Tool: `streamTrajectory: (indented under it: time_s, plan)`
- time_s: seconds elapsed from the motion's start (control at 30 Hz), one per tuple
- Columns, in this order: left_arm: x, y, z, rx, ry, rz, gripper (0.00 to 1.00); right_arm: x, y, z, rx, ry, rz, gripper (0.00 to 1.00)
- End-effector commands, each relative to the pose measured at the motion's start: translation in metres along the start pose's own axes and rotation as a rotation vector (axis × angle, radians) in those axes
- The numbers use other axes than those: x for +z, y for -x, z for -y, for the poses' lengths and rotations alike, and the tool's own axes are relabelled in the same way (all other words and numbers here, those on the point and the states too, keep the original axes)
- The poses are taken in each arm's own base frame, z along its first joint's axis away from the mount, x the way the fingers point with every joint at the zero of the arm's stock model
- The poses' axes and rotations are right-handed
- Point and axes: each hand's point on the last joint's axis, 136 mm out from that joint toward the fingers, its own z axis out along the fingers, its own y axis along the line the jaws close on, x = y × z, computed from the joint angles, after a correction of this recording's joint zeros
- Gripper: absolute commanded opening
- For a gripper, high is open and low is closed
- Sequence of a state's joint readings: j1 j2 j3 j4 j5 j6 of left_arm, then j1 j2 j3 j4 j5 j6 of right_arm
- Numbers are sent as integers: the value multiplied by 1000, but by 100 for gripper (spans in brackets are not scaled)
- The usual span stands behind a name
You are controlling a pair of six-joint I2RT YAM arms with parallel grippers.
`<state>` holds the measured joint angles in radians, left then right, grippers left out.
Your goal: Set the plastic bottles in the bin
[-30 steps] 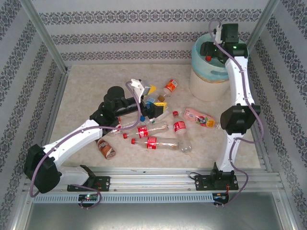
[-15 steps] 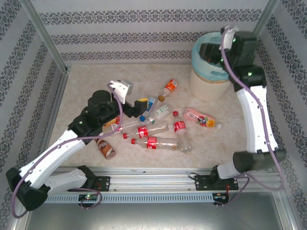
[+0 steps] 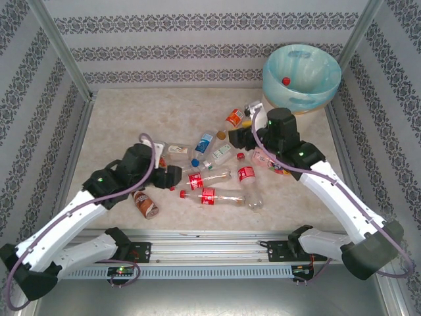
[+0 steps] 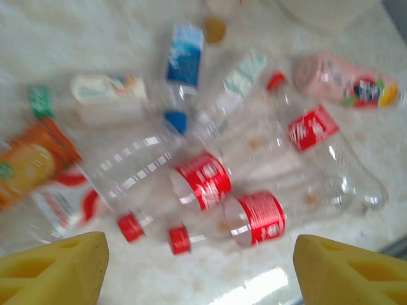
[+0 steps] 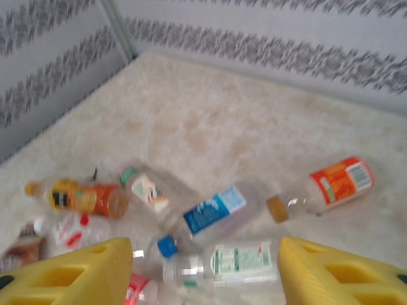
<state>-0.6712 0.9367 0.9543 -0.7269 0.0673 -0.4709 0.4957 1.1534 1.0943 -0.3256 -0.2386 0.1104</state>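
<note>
The plastic bottles lie in a loose pile mid-table: three red-labelled ones (image 3: 208,195) (image 4: 202,180), a blue-labelled one (image 3: 204,143) (image 5: 213,213), an orange-labelled one (image 3: 233,118) (image 5: 337,181) and a pink one (image 4: 346,79). The bin (image 3: 273,112) stands at the back right, with a red cap (image 3: 285,80) showing inside it. My left gripper (image 3: 172,176) (image 4: 200,270) hangs open above the red-capped bottles, holding nothing. My right gripper (image 3: 238,137) (image 5: 203,273) is open over a clear green-and-white-labelled bottle (image 5: 245,262).
A brown bottle (image 3: 145,204) lies near the front rail by my left arm. Patterned walls and metal posts close in the table on three sides. Bare tabletop lies at the back left.
My right arm swung from over the bin down to the bottle pile. My left arm drew back toward the near left, and its jaws narrowed somewhat.
</note>
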Motion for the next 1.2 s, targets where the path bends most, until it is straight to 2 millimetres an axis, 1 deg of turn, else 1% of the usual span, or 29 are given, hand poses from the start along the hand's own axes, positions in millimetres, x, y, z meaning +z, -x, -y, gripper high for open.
streamTrajectory:
  time_s: [0.0,0.07,0.1,0.17,0.23,0.3,0.4,0.5,0.6,0.67,0.77,0.93,1.17]
  plan:
    - [20,-25,13,-105,-84,-95,77,-5,-28,-37,-127,170,-72,60]
    - [25,-26,9,-132,-73,-77,77,-1,-67,-52,-219,223,-200,63]
    - [25,-26,5,-138,-56,-63,78,0,-82,-58,-258,244,-247,64]
    - [20,-21,-9,-151,11,-12,78,6,-114,-71,-361,279,-345,67]
    - [10,-13,-21,-159,74,46,80,14,-142,-81,-445,304,-433,69]
    - [-5,-4,-31,-161,123,112,81,25,-166,-88,-510,313,-516,71]
    - [-27,7,-42,-161,167,204,81,39,-194,-92,-552,318,-625,71]
    - [-47,13,-52,-157,200,278,82,48,-213,-93,-572,322,-702,71]
    - [-59,17,-57,-139,213,331,83,52,-227,-99,-587,352,-750,71]
    - [-65,20,-58,-128,219,355,83,55,-235,-97,-604,341,-776,71]
    - [-69,23,-60,-112,232,371,83,61,-245,-91,-628,310,-818,72]
    - [-71,23,-62,-103,243,376,84,71,-259,-92,-666,301,-868,72]
    - [-78,19,-66,-106,251,390,84,82,-270,-92,-692,288,-905,71]
